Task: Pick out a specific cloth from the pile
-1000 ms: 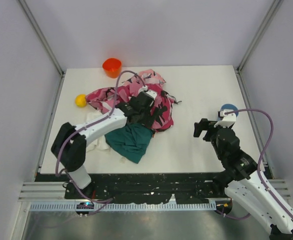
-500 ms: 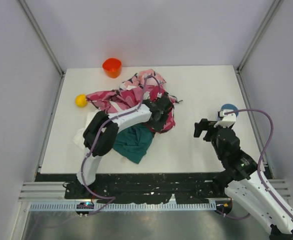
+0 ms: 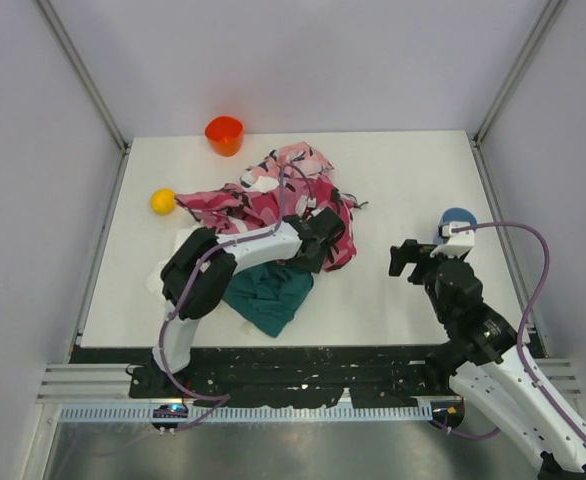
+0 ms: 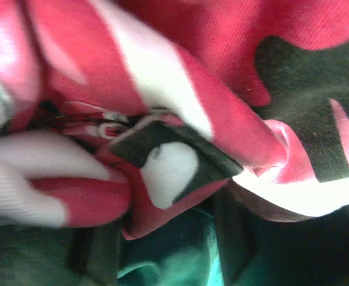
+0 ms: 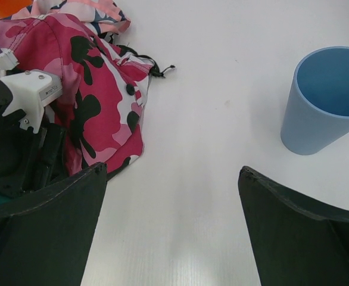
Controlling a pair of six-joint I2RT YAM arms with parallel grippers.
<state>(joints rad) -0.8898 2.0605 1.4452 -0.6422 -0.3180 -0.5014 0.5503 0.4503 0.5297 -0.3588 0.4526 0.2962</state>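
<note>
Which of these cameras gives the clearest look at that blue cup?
The right wrist view: the blue cup stands close and nearly whole, its open mouth up. The top external view shows it small, its near side hidden behind the right arm. The left wrist view shows only bunched fabric, no cup.
</note>
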